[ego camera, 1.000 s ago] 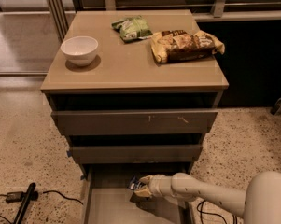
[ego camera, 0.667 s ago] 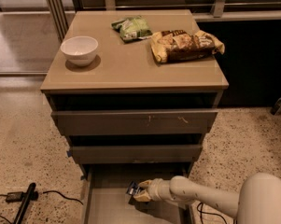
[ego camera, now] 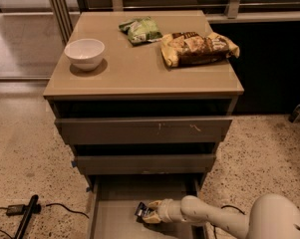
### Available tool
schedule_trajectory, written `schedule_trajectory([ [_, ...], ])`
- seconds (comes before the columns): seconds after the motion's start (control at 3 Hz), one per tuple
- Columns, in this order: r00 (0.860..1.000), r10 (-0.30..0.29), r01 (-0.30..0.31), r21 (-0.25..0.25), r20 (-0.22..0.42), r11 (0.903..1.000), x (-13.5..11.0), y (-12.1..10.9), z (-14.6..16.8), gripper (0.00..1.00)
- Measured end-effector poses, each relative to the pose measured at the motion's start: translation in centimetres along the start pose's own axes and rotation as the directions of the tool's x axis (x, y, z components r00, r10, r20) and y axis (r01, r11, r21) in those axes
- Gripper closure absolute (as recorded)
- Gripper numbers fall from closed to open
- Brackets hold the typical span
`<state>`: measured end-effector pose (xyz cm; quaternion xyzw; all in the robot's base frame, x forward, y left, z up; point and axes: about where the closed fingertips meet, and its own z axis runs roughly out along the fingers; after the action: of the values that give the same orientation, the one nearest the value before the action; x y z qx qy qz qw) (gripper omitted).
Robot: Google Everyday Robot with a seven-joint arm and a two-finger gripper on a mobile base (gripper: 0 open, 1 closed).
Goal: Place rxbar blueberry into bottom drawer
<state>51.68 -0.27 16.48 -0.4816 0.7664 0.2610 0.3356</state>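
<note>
The bottom drawer (ego camera: 114, 218) is pulled open at the foot of the cabinet, showing a plain grey floor. My gripper (ego camera: 148, 213) reaches into it from the right on a white arm and is shut on the rxbar blueberry (ego camera: 141, 210), a small dark navy wrapper with white print. The bar is held low, just above or on the drawer floor near its middle.
On the cabinet top (ego camera: 139, 78) are a white bowl (ego camera: 84, 53), a green bag (ego camera: 140, 29) and a yellow-brown chip bag (ego camera: 198, 48). The two upper drawers (ego camera: 144, 130) stand slightly ajar. A black cable and plug (ego camera: 25, 213) lie on the speckled floor at left.
The gripper with the bar has shifted slightly left and lower inside the bottom drawer. Nothing else has moved.
</note>
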Motion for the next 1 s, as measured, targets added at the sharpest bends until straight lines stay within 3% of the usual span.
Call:
schedule_trajectory([
  [0.33, 1.000, 0.003, -0.003, -0.004, 0.005, 1.0000, 1.77, 0.54, 1.04, 1.00],
  [0.67, 1.000, 0.004, -0.004, -0.005, 0.006, 1.0000, 2.12, 0.66, 1.27, 0.87],
  [1.0, 1.000, 0.004, -0.004, -0.005, 0.006, 1.0000, 2.12, 0.66, 1.27, 0.64],
])
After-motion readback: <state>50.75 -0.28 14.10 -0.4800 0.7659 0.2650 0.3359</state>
